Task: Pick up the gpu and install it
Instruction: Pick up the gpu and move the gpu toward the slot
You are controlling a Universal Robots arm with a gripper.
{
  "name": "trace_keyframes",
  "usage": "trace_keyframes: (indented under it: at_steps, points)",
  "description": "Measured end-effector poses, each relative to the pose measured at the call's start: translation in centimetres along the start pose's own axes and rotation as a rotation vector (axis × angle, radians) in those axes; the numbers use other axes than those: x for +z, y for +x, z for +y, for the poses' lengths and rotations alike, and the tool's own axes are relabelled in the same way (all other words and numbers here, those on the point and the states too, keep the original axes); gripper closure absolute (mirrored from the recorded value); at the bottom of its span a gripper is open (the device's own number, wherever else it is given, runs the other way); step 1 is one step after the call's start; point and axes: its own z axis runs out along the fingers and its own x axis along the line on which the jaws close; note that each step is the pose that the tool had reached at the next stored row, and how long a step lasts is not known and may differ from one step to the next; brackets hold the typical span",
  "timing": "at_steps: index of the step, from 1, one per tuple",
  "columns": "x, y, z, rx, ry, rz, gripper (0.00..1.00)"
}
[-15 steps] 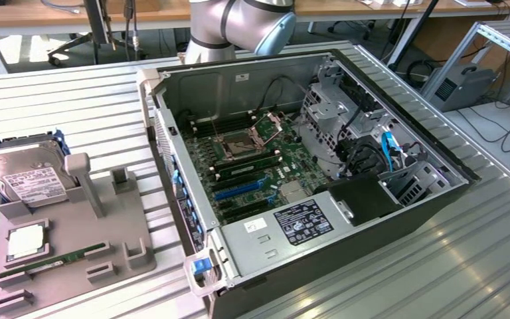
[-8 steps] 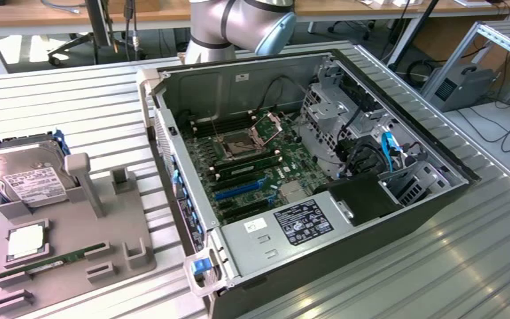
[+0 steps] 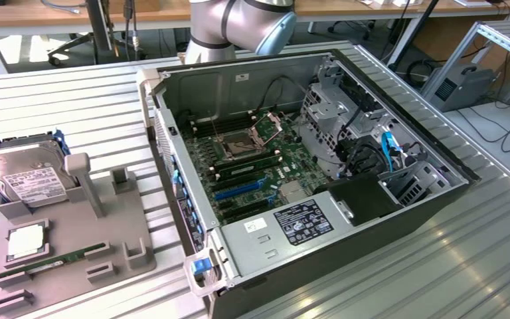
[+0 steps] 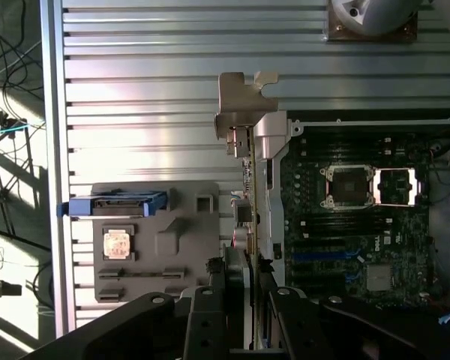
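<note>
I see the table [image 3: 467,266] as ribbed aluminium slats. Near one of its edges lies a moulded grey plastic tray [image 3: 78,246] holding a silver hard drive with a white label [image 3: 24,176], a square metal-lidded processor chip [image 3: 26,240] and a thin green RAM stick [image 3: 56,260]. Beside it the black steel computer case [image 3: 406,126] lies open, its green motherboard [image 3: 255,166] exposed. My black-fingered hand [image 4: 240,266] is clamped on the gpu [image 4: 244,210], held edge-on between tray and case with its bent silver bracket pointing away. The grey arm [image 3: 237,23] stands behind the case.
</note>
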Motion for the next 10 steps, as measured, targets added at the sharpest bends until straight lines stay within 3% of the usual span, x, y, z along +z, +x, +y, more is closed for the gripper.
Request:
trace_keyframes:
  at_steps: [10]
  points:
    - [0.32,0.0,-1.38,0.0,0.0004,0.0001,0.73]
